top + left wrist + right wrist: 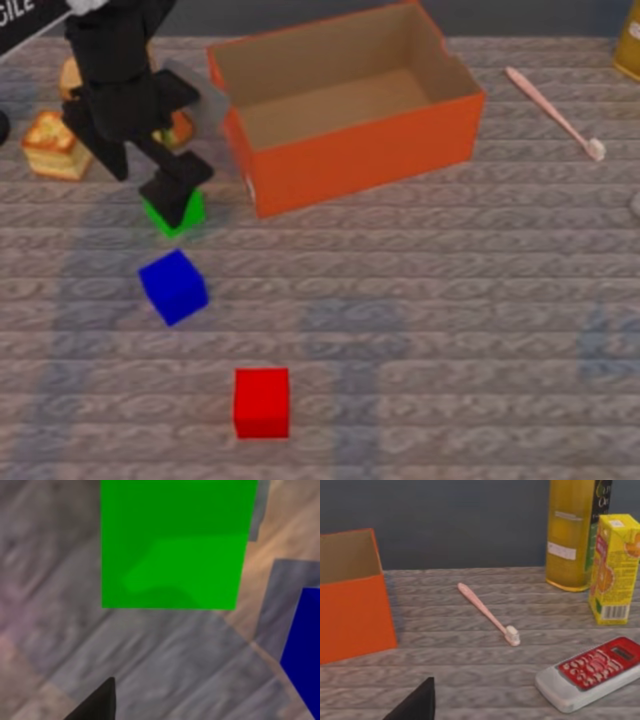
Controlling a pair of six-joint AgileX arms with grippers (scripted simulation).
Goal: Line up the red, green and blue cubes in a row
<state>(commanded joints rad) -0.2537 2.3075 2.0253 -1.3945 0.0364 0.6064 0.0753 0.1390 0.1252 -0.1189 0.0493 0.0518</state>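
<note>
Hovering over green cube [178,214] near surface's left edge, left jaws [172,200]; grip state cannot tell. Blue cube [173,287] just beside, red cube [262,402] farther toward near edge. Advice: descend centred, avoid nudging blue. Right arm parked, out of top view.

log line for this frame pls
left gripper: over green cube, grasp unclear | blue cube, red cube: apart on table, not in row | right arm: out of top view
</note>
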